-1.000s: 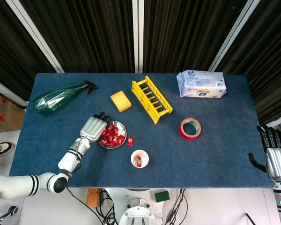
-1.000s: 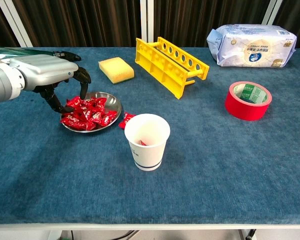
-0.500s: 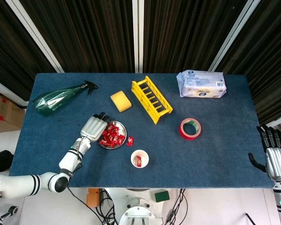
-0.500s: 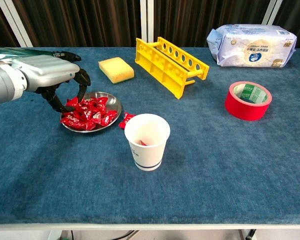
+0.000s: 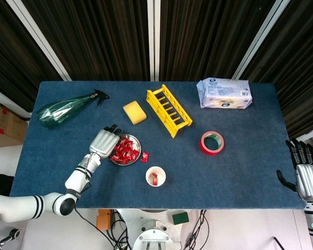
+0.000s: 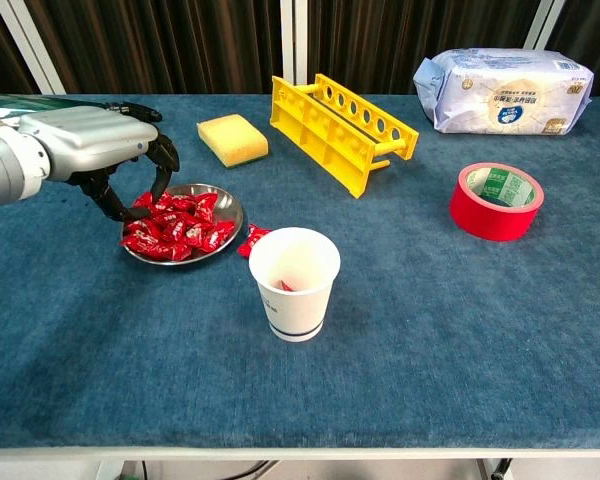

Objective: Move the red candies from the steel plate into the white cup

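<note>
Pick-up step judged underway: left hand (image 6: 100,150) is poised over candies (image 6: 175,228) in plate (image 6: 228,208), fingers curled, grasp not discernible. Lift, then carry to cup (image 6: 294,282) called for.

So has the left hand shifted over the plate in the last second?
Barely. In the chest view the left hand hovers over the far-left rim of the steel plate, fingertips at the red candies, about as high as before.

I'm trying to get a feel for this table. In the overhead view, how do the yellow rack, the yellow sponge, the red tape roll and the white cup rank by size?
Largest to smallest:
1. yellow rack
2. red tape roll and yellow sponge, too alike to separate
3. white cup
</note>
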Controlling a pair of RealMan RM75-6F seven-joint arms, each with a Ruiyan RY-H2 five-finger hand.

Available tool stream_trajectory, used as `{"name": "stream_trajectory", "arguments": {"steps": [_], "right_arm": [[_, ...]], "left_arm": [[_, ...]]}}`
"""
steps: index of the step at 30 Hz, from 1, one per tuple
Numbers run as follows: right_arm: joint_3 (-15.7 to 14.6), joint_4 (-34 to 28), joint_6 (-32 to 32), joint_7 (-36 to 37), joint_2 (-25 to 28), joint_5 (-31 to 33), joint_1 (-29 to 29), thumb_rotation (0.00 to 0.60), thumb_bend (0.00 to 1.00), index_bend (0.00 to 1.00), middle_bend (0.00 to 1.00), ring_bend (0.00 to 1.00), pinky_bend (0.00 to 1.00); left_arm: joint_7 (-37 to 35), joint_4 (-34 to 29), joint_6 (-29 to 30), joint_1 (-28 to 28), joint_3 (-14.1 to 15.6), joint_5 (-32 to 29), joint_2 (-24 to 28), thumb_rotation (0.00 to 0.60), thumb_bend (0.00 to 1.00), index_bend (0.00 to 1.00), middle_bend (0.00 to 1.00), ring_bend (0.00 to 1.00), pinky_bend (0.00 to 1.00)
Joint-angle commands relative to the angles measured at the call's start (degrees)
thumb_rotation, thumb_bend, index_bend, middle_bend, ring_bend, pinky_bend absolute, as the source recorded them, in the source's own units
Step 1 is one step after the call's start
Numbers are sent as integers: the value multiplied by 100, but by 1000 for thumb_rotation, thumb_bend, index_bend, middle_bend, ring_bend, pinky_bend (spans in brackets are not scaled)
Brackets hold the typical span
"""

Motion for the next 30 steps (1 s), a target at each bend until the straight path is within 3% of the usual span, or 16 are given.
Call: {"name": "stream_trajectory", "arguments": {"steps": [1,10,17,23,30], "right_arm": [[-1,-2,-3,0,2,0,1,600,302,0,0,0,0],[0,-8,-1,-9,-4,0,3,600,302,0,0,0,0],[0,-6,31,-5,-8,-11,-11,600,301,0,0,0,0],[-13,-3,5,-13,-7,-24,0,600,301,0,0,0,0],[-9,-2,-19,-12,-7,-7,10,600,301,0,0,0,0]], "left_arm": [[-17,-260,140,63,3,155,153,600,338,565,230,91,259],[-243,-1383,564,315,68,882,746,600,338,565,230,91,259],[-847,-2044,626,487,218,1835,932,600,338,575,242,109,264],[-1410,-2200,535,564,348,2460,847,600,337,580,253,118,261],[-1805,-2090,276,491,276,2613,568,600,337,580,260,118,258]]}}
